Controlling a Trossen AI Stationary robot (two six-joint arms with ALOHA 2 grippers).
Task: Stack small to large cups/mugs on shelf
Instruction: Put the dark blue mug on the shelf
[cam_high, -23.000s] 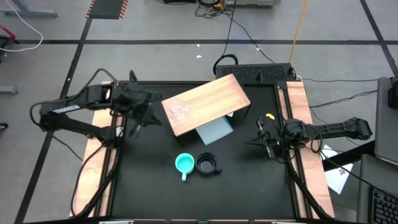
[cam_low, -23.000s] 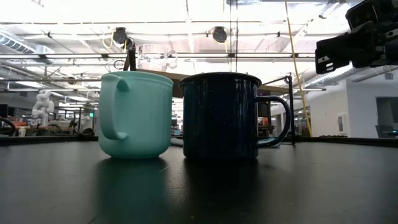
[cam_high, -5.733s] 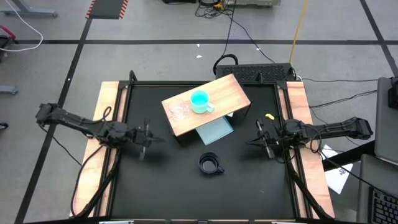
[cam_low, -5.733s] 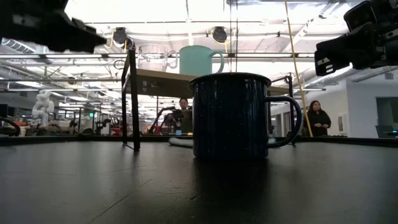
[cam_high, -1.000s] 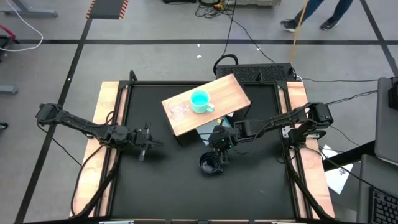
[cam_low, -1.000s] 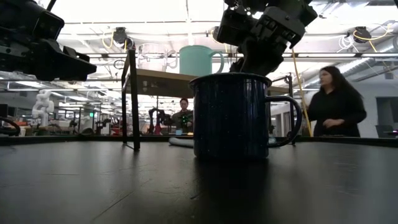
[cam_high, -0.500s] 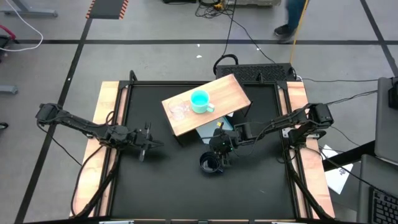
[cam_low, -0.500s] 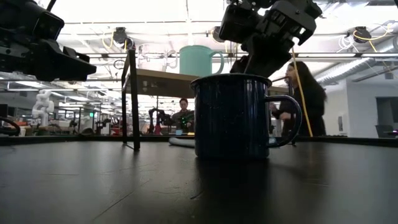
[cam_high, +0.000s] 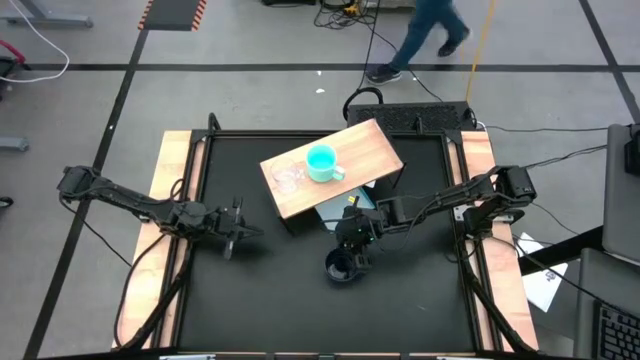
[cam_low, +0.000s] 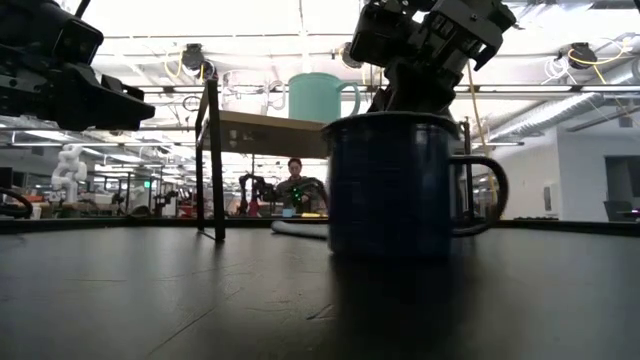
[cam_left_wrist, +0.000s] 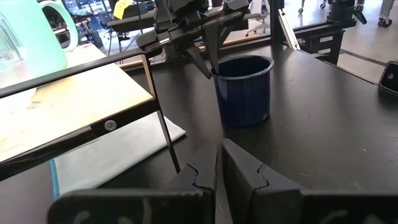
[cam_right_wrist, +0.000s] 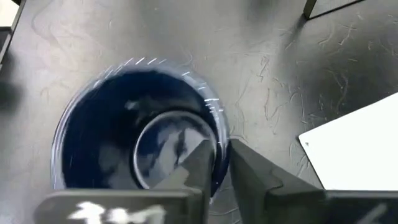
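— What's happening with the black mug (cam_high: 341, 268) right now?

— It's shifting. In the low view the black mug (cam_low: 392, 185) is sitting further right in the frame than half a second ago, and from above it is lying a little lower, just below centre on the counter (cam_high: 250, 300). I'm reading that as the right gripper (cam_high: 352, 243) taking hold and dragging it. The base seems to be on the counter; I can't tell yet whether it is lifting.

— Are the jaws actually on it?

— In the right wrist view one finger is sitting inside the mug (cam_right_wrist: 140, 152) and the other outside, pinching the rim wall on the right of that frame. So I'm calling the right jaws closed on the rim.

— And the others?

— The turquoise mug (cam_high: 322, 162) is standing on the shelf (cam_high: 370, 145) at upper centre, with the small glass cup (cam_high: 289, 179) just beside it to the left, also on the board. Neither has moved in the last few seconds.

— Left arm?

— I'm keeping the left gripper (cam_high: 232, 220) parked at middle left over the counter, its jaws pressed together on nothing, well apart from the mug.

— So where does that leave us?

— Two of three are on the shelf, and the largest is now being picked. Because a rim pinch is one-sided, I judge the mug may tilt as it is rising, and it needs to clear the shelf edge.
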